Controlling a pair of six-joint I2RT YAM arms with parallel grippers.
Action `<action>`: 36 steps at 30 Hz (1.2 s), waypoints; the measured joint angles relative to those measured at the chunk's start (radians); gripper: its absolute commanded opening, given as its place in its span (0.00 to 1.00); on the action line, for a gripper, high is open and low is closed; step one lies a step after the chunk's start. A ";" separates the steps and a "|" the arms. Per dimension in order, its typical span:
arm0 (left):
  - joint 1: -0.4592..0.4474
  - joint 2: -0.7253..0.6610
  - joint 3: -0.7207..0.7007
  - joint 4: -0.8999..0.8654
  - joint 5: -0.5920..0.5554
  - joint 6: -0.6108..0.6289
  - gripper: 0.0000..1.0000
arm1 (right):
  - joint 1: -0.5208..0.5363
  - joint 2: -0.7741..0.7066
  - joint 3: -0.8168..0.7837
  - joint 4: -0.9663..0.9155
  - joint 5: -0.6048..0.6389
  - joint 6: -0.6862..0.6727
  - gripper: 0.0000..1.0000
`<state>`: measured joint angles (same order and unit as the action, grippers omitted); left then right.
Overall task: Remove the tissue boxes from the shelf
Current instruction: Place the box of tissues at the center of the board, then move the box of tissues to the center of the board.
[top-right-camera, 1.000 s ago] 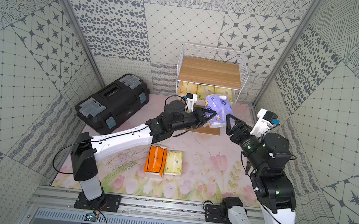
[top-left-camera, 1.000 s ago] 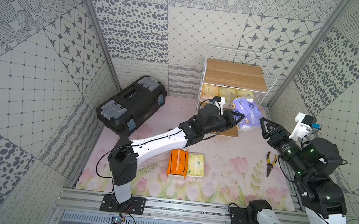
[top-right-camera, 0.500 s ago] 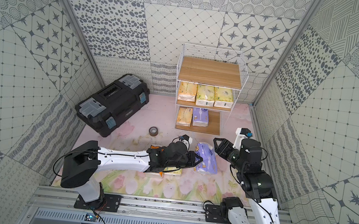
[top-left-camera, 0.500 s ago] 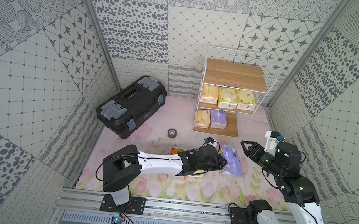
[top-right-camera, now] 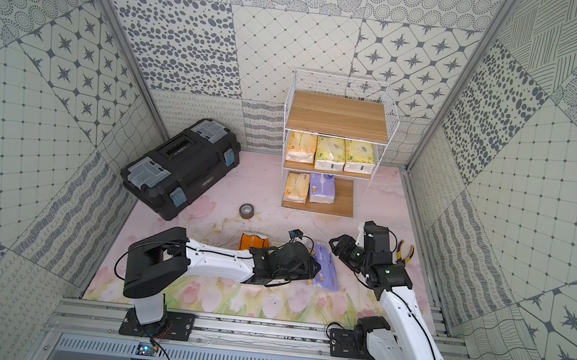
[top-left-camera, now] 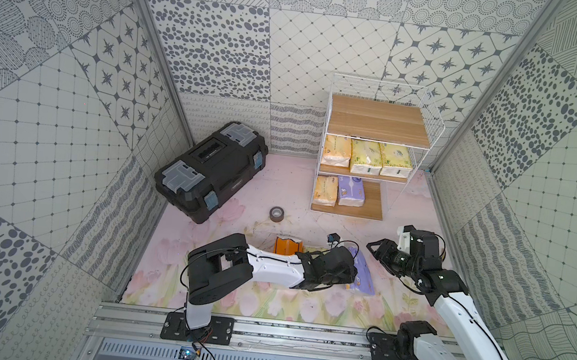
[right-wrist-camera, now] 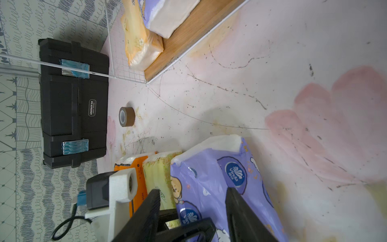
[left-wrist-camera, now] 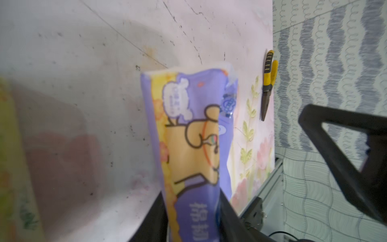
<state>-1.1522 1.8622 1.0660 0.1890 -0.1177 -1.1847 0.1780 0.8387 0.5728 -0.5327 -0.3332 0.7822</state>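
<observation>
The white wire shelf (top-left-camera: 380,125) holds a yellow-orange pack (top-left-camera: 335,151) and two pale yellow-green packs (top-left-camera: 365,157) on its middle board. Its bottom board carries a yellow-orange pack (top-left-camera: 326,190) and a purple one (top-left-camera: 350,192). On the front mat lie an orange pack (top-left-camera: 285,250), a pale yellow-green pack (right-wrist-camera: 159,174) and a purple pack (top-left-camera: 362,280). My left gripper (left-wrist-camera: 191,194) is opening around that purple pack (left-wrist-camera: 188,136), which narrows between the fingers. My right gripper (right-wrist-camera: 192,190) hovers open just beside it, at the pack's far end (top-left-camera: 378,250).
A black toolbox (top-left-camera: 211,169) stands at the back left. A roll of brown tape (top-left-camera: 277,213) sits on the mat in front of the shelf. Yellow-handled pliers (top-right-camera: 404,253) lie by the right wall. The metal rail (top-left-camera: 263,331) runs along the front.
My left arm carried the purple pack from the shelf down to the front mat beside the other two. My right arm drew back from the shelf and came low next to the pack.
</observation>
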 measured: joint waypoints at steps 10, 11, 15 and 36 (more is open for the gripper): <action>-0.024 -0.209 -0.048 -0.083 -0.136 0.030 0.84 | 0.000 0.127 -0.046 0.127 -0.037 0.007 0.57; -0.025 -0.236 -0.053 -0.089 -0.149 0.035 0.85 | 0.000 0.135 -0.053 0.135 -0.044 0.008 0.57; -0.022 -0.349 -0.088 -0.117 -0.200 0.055 0.86 | 0.000 0.172 -0.083 0.156 -0.056 0.011 0.60; 0.105 -0.776 -0.319 -0.256 -0.263 0.053 0.84 | 0.276 0.411 -0.069 0.204 -0.018 -0.006 0.45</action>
<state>-1.0477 1.0866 0.7475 -0.0666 -0.3805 -1.1320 0.4538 1.2495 0.5037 -0.3286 -0.3508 0.7765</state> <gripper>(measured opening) 0.840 0.457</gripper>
